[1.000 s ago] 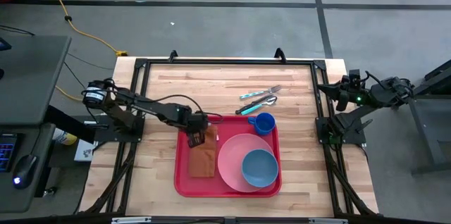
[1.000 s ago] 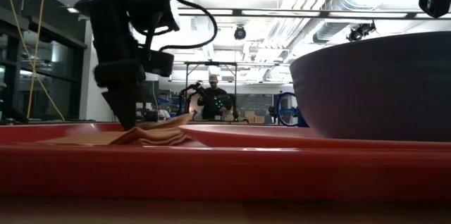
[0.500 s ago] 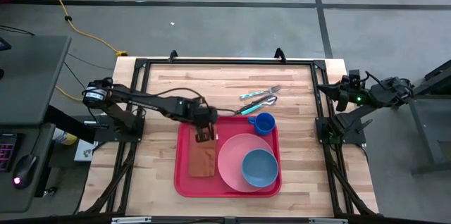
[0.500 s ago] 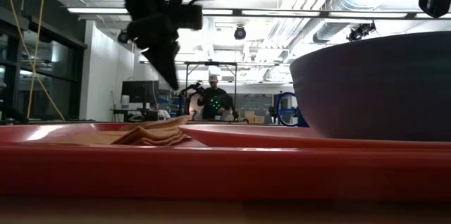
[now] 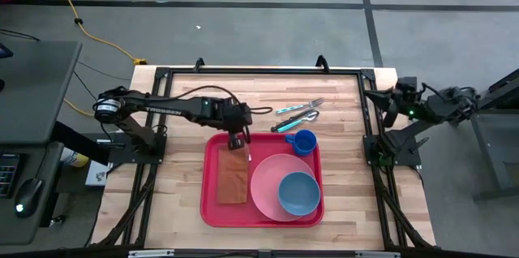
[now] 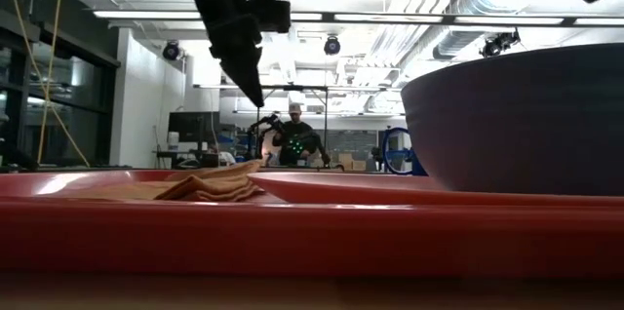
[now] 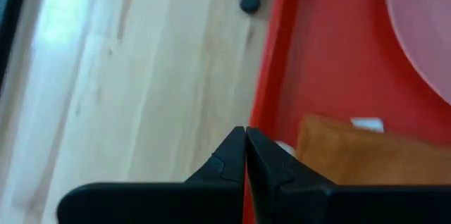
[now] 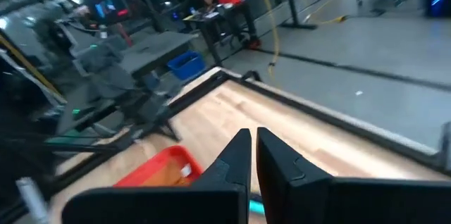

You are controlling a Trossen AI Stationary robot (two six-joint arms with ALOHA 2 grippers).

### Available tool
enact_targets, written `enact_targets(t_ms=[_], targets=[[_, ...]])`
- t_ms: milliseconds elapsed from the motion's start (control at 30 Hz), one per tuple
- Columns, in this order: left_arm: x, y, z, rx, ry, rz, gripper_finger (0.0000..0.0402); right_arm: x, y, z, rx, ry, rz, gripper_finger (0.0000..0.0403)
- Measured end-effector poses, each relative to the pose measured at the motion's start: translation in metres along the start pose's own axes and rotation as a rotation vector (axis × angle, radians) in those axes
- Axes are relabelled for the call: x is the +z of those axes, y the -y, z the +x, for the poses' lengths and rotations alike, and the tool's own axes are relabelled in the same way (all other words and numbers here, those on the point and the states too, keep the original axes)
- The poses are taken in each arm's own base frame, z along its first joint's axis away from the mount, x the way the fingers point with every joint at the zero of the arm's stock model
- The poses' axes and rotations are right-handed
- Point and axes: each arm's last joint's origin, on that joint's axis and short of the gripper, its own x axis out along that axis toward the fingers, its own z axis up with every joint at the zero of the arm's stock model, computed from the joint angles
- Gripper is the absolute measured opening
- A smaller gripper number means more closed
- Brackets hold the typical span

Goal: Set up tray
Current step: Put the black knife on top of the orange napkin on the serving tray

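Note:
The red tray (image 5: 209, 206) lies at the table's middle near side. On it are a brown napkin (image 5: 233, 178) lying flat at its left, a pink plate (image 5: 268, 178) with a blue bowl (image 5: 298, 193) on it, and a blue cup (image 5: 304, 142) at the far right corner. My left gripper (image 5: 240, 141) hangs shut above the tray's far left corner, past the napkin's far end (image 7: 366, 160), its tips (image 7: 245, 134) clear of it. My right gripper (image 8: 252, 136) is shut and raised at the table's right edge (image 5: 388, 104).
Cutlery with blue and dark handles (image 5: 298, 113) lies on the bare wood just beyond the tray's far edge. Black frame rails (image 5: 259, 71) run round the table. In the low view a person (image 6: 295, 139) stands far off in the room behind.
My left gripper has risen off the napkin's far end and gone toward the table's far edge and a little right, turning as it went. The napkin stays flat on the tray. My right gripper has shifted slightly upward at the right edge.

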Motion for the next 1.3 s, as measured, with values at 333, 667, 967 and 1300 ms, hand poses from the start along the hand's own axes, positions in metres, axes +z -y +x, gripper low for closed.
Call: enact_targets(t_ms=[333,667,967,1300], targets=[[-0.005,-0.014,-0.029,0.066,0.042,-0.039,0.0044,0.042,-0.023,-0.002,-0.148,-0.049,-0.134,0.0],[-0.009,-0.033,-0.058,0.092,0.132,-0.114,0.0044,0.102,-0.07,0.026,-0.296,-0.082,-0.383,0.0],[-0.01,-0.034,-0.072,0.023,0.181,-0.129,0.0044,0.093,-0.064,0.13,-0.111,-0.566,-0.373,0.0],[-0.01,-0.03,-0.072,-0.112,0.177,-0.085,0.0044,0.087,-0.029,0.208,-0.011,-0.687,-0.431,0.0]])
